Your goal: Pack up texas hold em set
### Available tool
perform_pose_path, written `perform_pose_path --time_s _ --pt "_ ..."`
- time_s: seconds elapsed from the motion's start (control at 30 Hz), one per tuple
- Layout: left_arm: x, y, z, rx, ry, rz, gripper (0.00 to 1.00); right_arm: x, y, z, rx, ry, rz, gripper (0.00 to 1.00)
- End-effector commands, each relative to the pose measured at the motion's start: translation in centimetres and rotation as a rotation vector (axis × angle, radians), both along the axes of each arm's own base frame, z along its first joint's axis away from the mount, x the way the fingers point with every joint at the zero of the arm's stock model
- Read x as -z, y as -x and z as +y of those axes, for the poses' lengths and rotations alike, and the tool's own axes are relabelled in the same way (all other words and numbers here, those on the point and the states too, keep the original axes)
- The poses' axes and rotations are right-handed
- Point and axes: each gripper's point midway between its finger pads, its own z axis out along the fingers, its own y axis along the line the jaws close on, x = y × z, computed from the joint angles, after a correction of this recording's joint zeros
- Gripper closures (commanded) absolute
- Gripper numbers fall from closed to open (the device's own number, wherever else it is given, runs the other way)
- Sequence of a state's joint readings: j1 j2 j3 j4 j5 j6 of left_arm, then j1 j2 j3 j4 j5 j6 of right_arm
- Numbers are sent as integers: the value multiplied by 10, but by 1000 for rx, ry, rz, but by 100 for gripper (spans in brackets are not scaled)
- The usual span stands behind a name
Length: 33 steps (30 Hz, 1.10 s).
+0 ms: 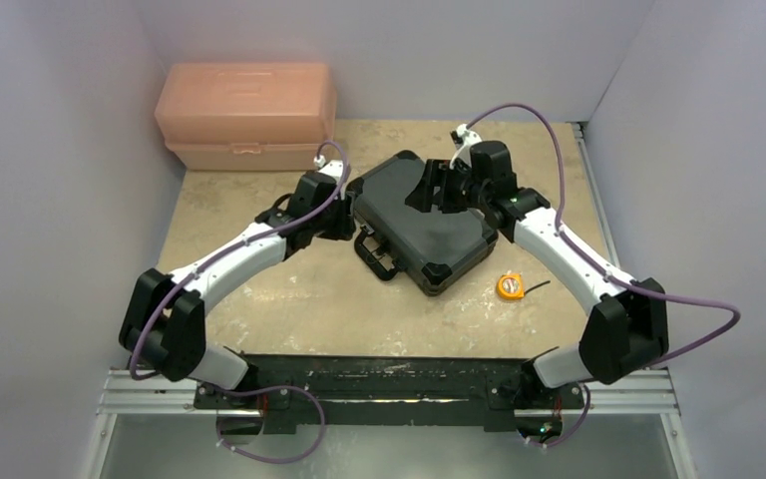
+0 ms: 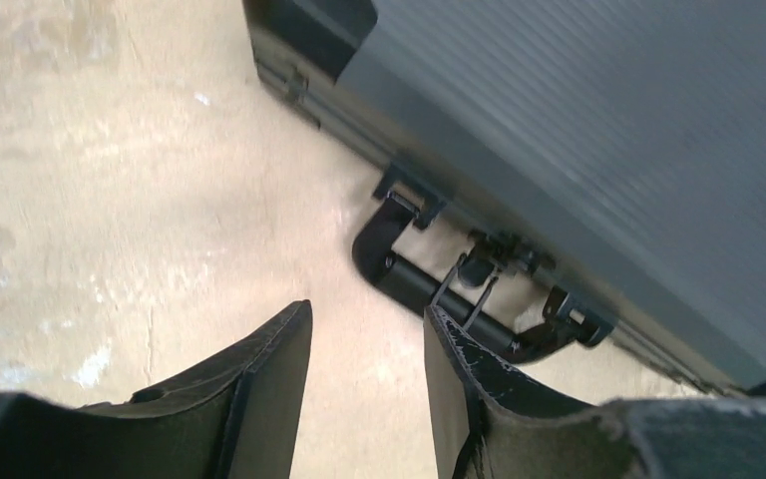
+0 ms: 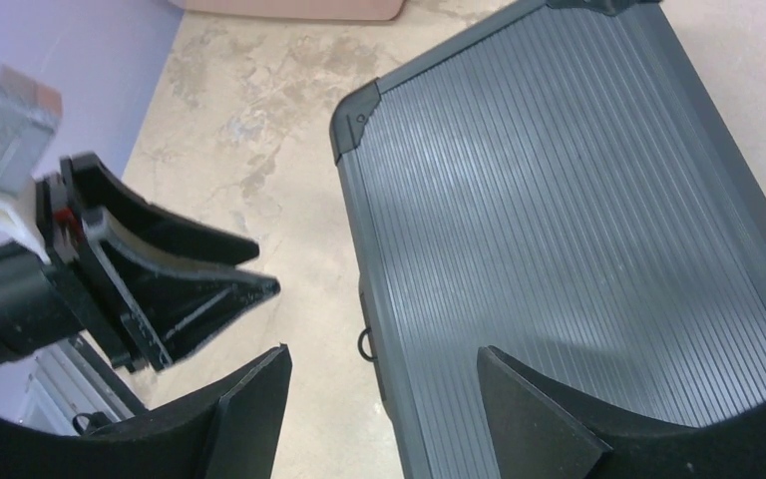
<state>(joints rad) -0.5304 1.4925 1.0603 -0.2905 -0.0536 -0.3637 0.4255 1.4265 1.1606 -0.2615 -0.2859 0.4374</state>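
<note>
The black case [image 1: 424, 225] lies shut on the surface [image 1: 289, 299]. Our left fingers [image 2: 259, 379] gape empty beside its handle [image 2: 429, 289], and our right fingers [image 3: 244, 409] are wide and empty above the lid, likely to press and latch it.

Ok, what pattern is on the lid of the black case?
Fine parallel ribbing across a dark grey case lid, seen best in the right wrist view.

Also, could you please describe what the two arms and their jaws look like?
Both the left arm and right arm have white link shells with bulky black joints. A purple cable loops along each. The jaws are matte black, wedge-shaped and tapered, with scuffed pale edges in the left wrist view.
</note>
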Motion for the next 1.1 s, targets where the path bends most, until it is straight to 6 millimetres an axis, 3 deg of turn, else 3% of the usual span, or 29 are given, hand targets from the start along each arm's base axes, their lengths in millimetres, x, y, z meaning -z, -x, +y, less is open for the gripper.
perform_pose_path --time_s 0.0,0.4,0.57,0.93,1.07 --pt "-15 15 2 -36 119 -41 55 -26 -16 20 -57 -58 -72 30" --pt "25 58 -8 38 249 38 68 -3 -17 58 -178 -80 -9 54" --pt "45 62 -7 43 229 77 78 8 -17 69 -194 -65 12 63" --pt "59 54 -17 61 241 94 95 45 -21 66 -157 -20 88 99" --pt "64 52 -19 63 239 106 100 58 -19 64 -148 -4 114 100"
